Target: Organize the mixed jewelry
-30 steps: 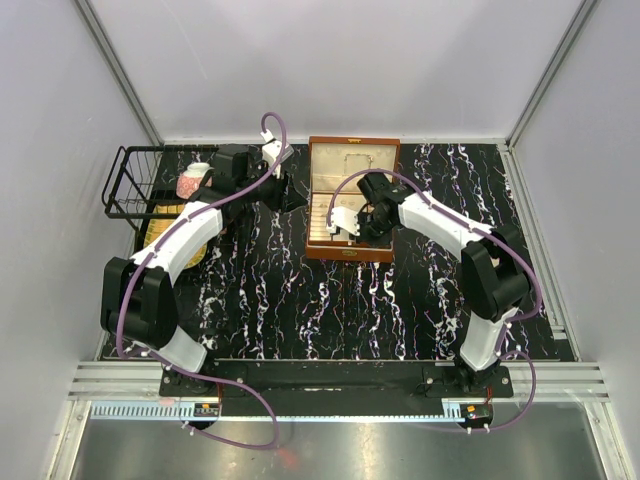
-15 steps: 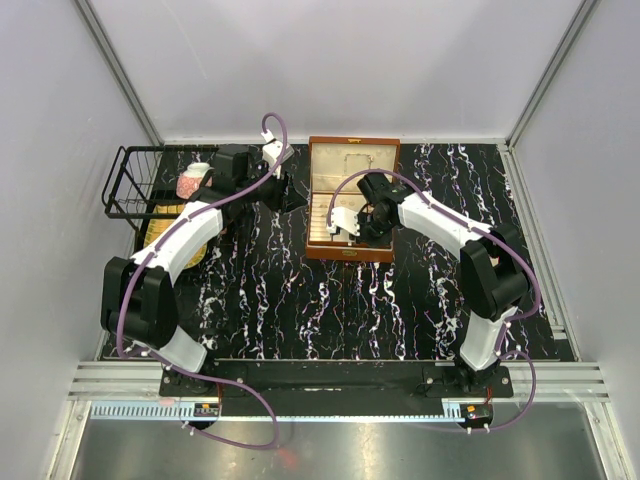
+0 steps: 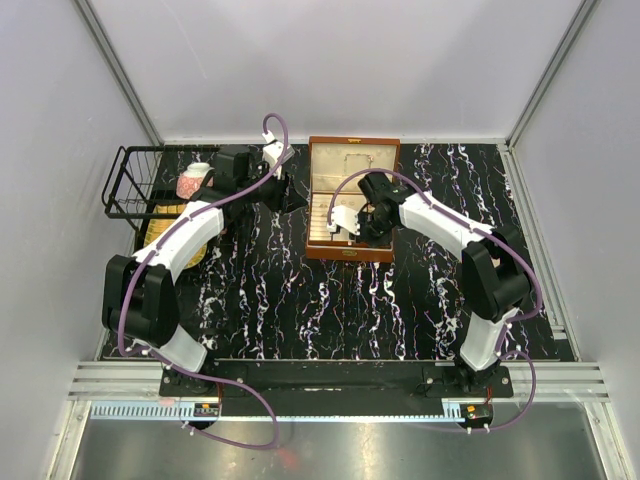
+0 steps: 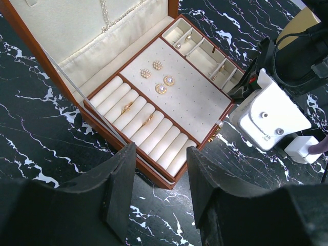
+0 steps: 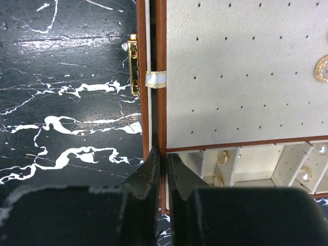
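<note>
A brown wooden box [image 4: 66,36] lined in cream velvet is holding gold rings [image 4: 128,106] and earrings [image 4: 162,88], with the left hand [image 4: 160,166] released and the right hand [image 5: 163,160] clenched.

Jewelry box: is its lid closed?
No, the jewelry box has its lid raised, so the earrings and rings inside show.

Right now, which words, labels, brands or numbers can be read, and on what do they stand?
None can be read.
Too small: the tag by the left arm's base.
Too small: the tag by the right arm's base.
No lettering shows on the brown box or its gold clasp.
</note>
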Robot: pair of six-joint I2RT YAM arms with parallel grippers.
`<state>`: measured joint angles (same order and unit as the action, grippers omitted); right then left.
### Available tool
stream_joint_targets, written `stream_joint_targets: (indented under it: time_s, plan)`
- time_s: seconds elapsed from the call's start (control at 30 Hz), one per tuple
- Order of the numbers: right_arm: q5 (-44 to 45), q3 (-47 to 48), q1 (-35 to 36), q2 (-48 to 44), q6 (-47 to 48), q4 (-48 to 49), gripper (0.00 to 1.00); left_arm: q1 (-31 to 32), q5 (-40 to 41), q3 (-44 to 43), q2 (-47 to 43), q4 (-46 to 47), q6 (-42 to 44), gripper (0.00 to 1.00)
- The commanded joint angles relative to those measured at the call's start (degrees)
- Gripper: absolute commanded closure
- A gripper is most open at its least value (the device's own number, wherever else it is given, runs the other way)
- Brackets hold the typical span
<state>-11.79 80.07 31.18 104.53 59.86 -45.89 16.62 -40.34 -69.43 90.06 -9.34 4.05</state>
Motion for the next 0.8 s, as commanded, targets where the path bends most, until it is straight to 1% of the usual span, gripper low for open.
stream_joint_targets:
  time_s: [0.0, 0.6, 0.77]
  plan:
    - [-3.9, 1.3, 0.0, -4.1, -1.1, 3.3, 0.88, 0.1, -1.2, -0.8, -0.8, 2.8, 0.9, 0.53]
    - [-2.3, 0.2, -0.1, -3.5, -0.9, 3.3, 0.89, 0.2, -2.2, -0.3, -0.6, 3.1, 0.6, 0.53]
    - [-1.5, -0.1, -0.2, -2.1, -0.2, 4.0, 0.86, 0.2, -2.3, 0.0, -0.5, 3.1, 0.6, 0.53]
